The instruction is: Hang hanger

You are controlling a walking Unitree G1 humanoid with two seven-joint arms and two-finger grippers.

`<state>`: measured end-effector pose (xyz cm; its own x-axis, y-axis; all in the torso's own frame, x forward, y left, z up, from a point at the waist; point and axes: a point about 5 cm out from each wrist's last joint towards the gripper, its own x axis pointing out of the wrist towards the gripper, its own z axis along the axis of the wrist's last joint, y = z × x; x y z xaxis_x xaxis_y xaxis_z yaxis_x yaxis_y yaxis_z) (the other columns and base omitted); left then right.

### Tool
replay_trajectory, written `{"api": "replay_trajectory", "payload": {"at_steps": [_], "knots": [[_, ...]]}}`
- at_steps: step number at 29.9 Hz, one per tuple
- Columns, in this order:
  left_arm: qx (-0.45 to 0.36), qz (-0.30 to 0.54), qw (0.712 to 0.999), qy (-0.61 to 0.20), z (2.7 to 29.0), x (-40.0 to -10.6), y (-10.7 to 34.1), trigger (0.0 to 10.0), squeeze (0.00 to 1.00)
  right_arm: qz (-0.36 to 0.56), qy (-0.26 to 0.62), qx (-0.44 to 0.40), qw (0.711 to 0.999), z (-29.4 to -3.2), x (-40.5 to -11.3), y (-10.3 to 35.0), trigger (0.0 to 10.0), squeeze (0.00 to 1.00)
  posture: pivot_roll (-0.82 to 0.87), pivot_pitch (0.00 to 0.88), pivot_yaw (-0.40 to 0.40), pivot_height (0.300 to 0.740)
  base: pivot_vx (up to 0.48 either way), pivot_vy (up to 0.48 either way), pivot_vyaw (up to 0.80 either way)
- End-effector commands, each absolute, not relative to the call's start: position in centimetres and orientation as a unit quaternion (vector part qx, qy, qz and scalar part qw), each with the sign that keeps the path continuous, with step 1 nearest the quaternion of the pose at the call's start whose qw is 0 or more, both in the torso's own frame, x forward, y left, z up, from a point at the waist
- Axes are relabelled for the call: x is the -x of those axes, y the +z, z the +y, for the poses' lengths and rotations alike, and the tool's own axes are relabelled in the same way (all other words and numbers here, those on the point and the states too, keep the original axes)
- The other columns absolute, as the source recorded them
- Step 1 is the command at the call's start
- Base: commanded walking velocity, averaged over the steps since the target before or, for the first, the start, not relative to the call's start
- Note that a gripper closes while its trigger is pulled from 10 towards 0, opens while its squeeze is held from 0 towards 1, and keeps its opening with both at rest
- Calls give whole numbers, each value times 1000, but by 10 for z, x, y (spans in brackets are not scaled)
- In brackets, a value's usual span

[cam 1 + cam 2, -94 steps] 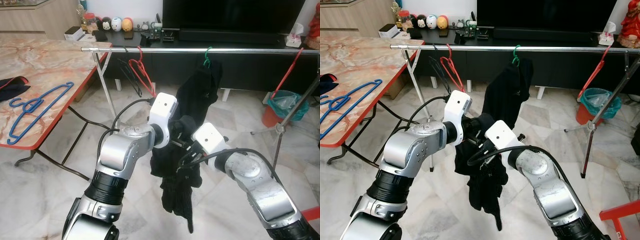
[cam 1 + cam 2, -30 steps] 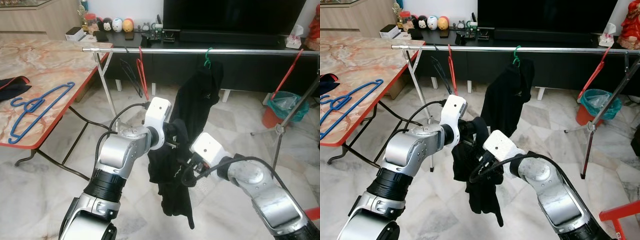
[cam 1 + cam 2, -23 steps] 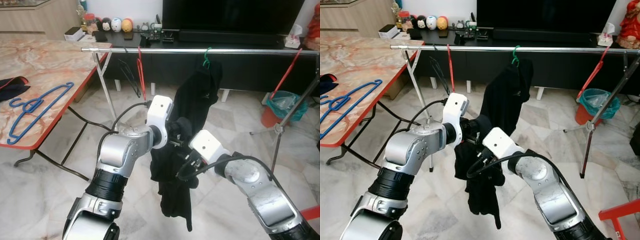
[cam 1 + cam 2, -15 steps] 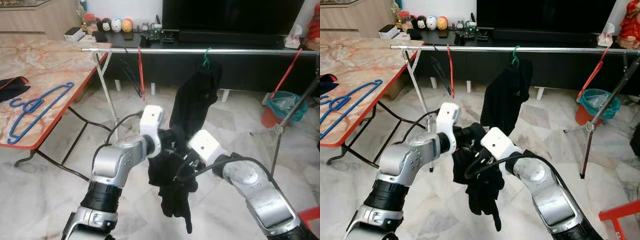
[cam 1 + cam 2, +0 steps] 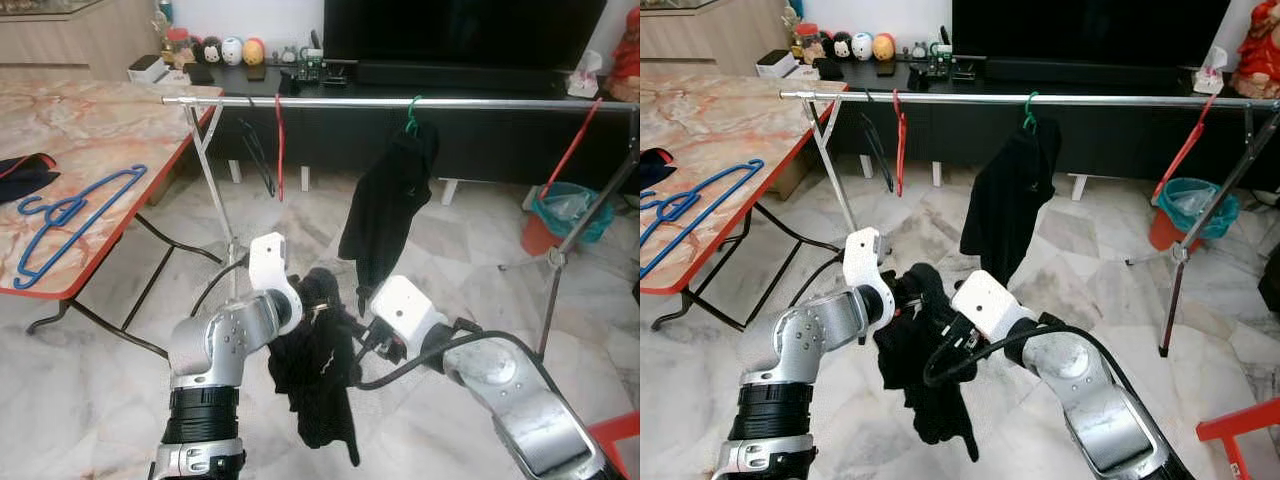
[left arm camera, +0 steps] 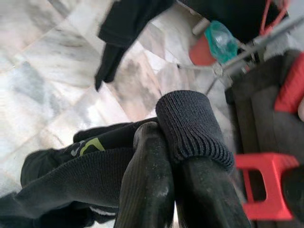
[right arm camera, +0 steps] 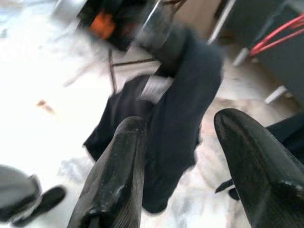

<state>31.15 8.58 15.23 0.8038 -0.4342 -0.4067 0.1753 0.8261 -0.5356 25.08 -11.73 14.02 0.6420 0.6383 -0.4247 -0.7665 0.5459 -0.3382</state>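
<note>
the left pincer (image 6: 164, 190) is clamped on the black garment (image 5: 315, 385), which hangs low, well below the rail (image 5: 400, 102) and nearer this arm. the right pincer (image 7: 190, 166) gapes wide just beside the cloth. the garment's long axis hangs downward; the rail lies above and ahead.

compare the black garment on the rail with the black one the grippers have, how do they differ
The hung garment hangs from a green hanger on the rail; the held garment is on neither.
The hung one drapes long; the held one is bunched low over the floor, pinched by the left gripper, with the right gripper open beside it.
Both are black.
</note>
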Motion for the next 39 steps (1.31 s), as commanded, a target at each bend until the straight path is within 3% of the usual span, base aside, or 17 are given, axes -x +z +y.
{"api": "replay_trajectory", "payload": {"at_steps": [1,12,19,32,39], "knots": [[266,252,912,-184,71,-309,166,10000,0,123,411,252,867,-115,-246,144,10000,0,-23,19,3,740,0,0,0],[296,239,899,-219,52,-307,196,10000,0,122,385,270,874,-121,-253,150,10000,0,-19,13,3,740,0,0,0],[317,229,885,-253,37,-305,213,10000,0,125,418,272,858,-114,-246,151,10000,0,-20,4,5,740,0,0,0],[322,233,878,-269,34,-305,215,10000,0,129,411,276,859,-116,-247,150,10000,0,-23,0,12,740,0,0,0],[352,232,855,-301,26,-300,227,10000,0,125,407,279,861,-114,-250,151,10000,0,-21,1,11,740,0,0,0]]}}
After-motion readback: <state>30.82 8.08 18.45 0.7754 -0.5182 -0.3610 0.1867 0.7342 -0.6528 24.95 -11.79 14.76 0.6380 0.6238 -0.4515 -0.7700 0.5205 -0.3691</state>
